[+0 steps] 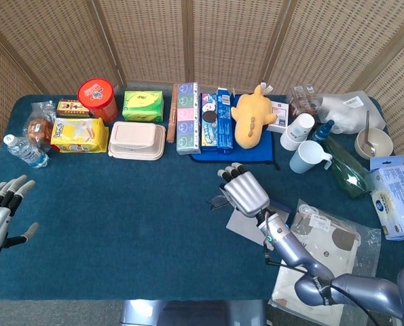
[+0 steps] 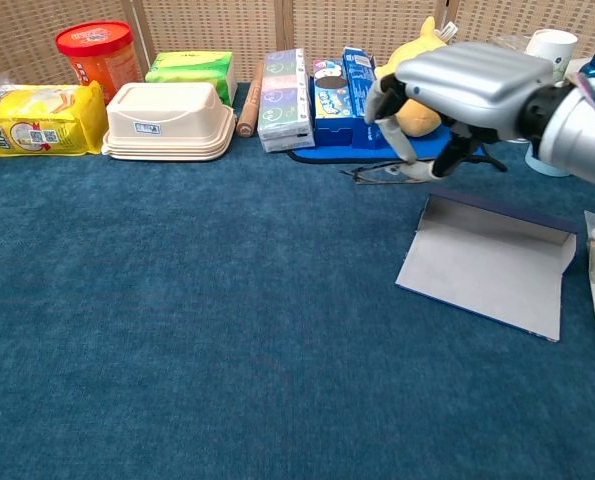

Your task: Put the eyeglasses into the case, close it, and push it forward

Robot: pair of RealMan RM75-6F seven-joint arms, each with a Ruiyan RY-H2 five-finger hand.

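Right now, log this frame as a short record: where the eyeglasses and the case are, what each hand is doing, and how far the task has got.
eyeglasses: above the blue tablecloth, outside the case, held in the right hand
case: grey, lying open and flat, nothing in it, nearer the robot than the eyeglasses
right hand: holding the eyeglasses in the air, between thumb and fingers
left hand: at the table's left edge, fingers apart, holding nothing
task stage: eyeglasses not yet in the case; case not closed or pushed
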